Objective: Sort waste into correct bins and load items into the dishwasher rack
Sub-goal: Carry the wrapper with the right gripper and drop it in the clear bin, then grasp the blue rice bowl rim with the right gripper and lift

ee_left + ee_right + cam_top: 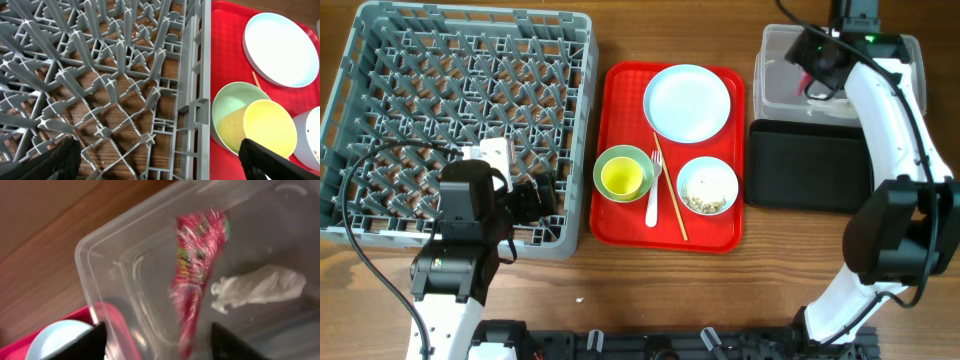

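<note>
My right gripper (pixel 817 68) (pixel 157 347) is open above the clear tub (pixel 775 60) (pixel 115 265). The red wrapper (pixel 810 86) (pixel 197 265) hangs blurred between the spread fingers, untouched by them, over the tub. The white napkin (pixel 260 287) lies in the tub. My left gripper (pixel 535 195) (pixel 160 167) is open and empty over the front right corner of the grey rack (pixel 470 12) (pixel 192 75). The red serving tray (pixel 620 100) holds the blue plate (pixel 687 102) (pixel 282 50), the yellow-green cup (pixel 622 177) (pixel 267 127) inside a bowl (pixel 623 150) (pixel 230 100), and a bowl (pixel 720 170) with food scraps (pixel 705 203).
The white fork (pixel 654 195) and the chopstick (pixel 672 195) lie between the two bowls on the serving tray. The black tray (pixel 807 165) sits just in front of the clear tub, right of the serving tray. The rack holds no dishes.
</note>
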`<state>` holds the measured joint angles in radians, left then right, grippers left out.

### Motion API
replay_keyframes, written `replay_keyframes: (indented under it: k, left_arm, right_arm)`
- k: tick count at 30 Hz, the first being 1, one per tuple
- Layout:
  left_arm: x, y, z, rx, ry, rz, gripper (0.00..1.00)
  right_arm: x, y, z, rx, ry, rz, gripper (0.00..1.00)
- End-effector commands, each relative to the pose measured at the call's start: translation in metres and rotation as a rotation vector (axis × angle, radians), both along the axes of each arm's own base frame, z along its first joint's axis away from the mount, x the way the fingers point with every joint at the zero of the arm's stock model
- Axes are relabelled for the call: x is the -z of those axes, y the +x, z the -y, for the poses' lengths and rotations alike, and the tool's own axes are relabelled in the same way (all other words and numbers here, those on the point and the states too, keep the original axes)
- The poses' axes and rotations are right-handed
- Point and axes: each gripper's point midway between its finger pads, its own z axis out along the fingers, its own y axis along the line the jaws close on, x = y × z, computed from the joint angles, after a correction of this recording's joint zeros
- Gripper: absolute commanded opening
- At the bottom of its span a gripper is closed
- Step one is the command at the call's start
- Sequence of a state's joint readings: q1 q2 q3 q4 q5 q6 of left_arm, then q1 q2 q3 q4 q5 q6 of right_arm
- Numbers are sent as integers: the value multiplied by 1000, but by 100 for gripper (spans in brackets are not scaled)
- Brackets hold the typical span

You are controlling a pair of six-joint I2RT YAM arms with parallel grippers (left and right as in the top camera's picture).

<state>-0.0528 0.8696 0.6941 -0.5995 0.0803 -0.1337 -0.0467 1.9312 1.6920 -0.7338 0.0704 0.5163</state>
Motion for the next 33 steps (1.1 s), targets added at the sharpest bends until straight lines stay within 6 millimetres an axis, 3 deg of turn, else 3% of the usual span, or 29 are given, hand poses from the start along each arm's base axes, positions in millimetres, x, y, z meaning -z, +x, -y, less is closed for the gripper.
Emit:
replay_keyframes:
  k: [1, 7, 11, 14, 19, 23, 26, 29, 33]
  left_arm:
    - [-10, 4, 2, 3, -22, 22, 100]
    - [-10, 4, 2, 3, -22, 22, 100]
    - [-10, 4, 2, 3, -21, 22, 100]
    - [-10, 4, 2, 3, -21, 21, 100]
    - [-10, 4, 2, 3, -22, 22, 100]
    - [-10, 4, 2, 3, -22, 21, 100]
    - [-10, 4, 2, 4, -22, 21, 100]
    - [-10, 4, 2, 4, -22, 21, 100]
    - [-10, 4, 2, 4, -22, 21, 100]
  right_arm:
    - [-3, 10, -17, -119, 47, 39, 85]
    - [-37, -5, -39, -265, 101, 78, 90]
    - [-60, -39, -54, -386, 113, 50, 93]
    - [-65, -75, -58, -422, 125, -32, 91]
    - [-60, -124, -61, -422, 158, -179, 86]
    - [-56, -153, -67, -426, 188, -205, 85]
    - [-52, -174, -83, -466, 207, -190, 86]
    - [-43, -196, -112, -539, 199, -184, 85]
    - [-26, -210, -145, -565, 127, -217, 85]
